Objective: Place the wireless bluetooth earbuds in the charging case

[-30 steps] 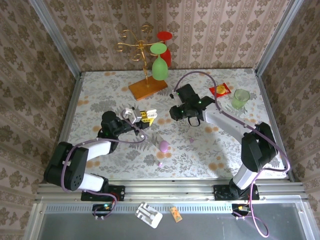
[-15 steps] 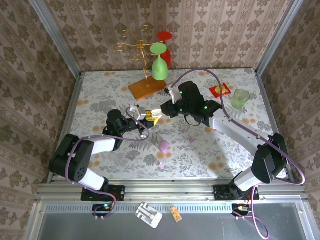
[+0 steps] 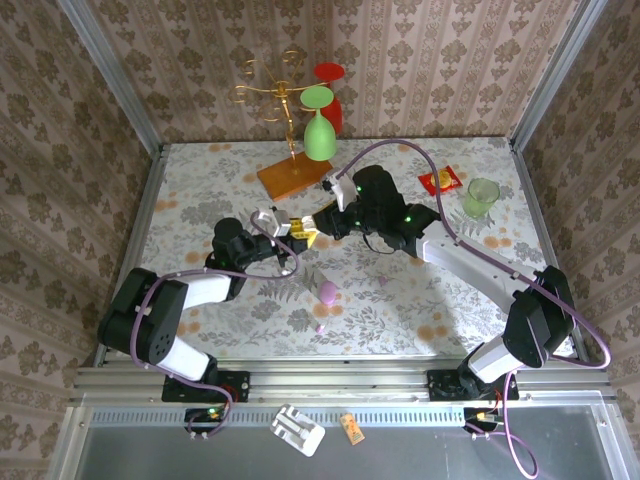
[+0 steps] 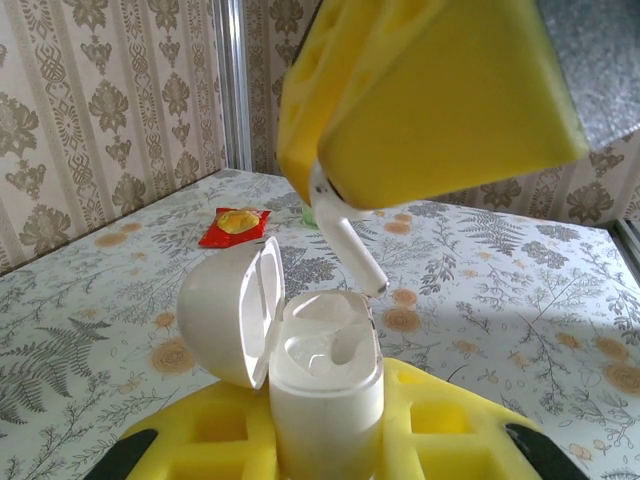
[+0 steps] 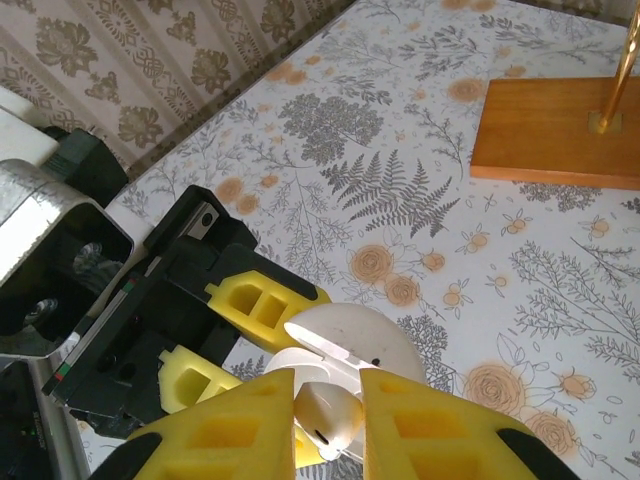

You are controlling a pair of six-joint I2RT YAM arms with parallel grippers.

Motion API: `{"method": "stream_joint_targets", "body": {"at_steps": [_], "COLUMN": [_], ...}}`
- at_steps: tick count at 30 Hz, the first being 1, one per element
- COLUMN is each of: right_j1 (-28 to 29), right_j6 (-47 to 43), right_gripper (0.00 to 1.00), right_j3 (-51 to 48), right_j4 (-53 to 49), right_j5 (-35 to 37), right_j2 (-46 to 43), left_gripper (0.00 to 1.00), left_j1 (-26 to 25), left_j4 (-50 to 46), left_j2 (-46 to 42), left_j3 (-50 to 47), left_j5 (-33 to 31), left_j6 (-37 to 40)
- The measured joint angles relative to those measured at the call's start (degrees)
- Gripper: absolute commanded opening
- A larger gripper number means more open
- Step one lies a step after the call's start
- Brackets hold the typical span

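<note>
Gripping the open case [image 4: 325, 385] upright, the left claw [image 4: 325, 450] is clenched around its base. Just above the case, the right claw [image 5: 328, 425] pinches an earbud [image 4: 350, 245], its stem seemingly just clear of the case.

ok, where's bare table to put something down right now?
Free: far-left corner between the wooden stand base and the left wall; near patch between the right arm and the front rail. Crowded: centre, where left gripper, jaws shut on the charging case, meets right gripper, jaws on an earbud; far-right corner with red packet and green cup.
</note>
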Motion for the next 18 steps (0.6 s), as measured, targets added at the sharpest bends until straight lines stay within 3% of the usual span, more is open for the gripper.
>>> {"method": "stream_joint_targets", "body": {"at_steps": [18], "right_j1": [0.3], "right_j6": [-0.3], "right_gripper": [0.19], "right_j3": [-0.8], "right_j4": [2.6], "right_j5": [1.5], "right_j2": [0.0], "left_gripper": [0.06], "left_j1": [0.0], "left_j4": [0.2], "left_j2": [0.0], "left_j3": [0.4], "left_j5": [0.2], "left_j6": [-1.8]}}
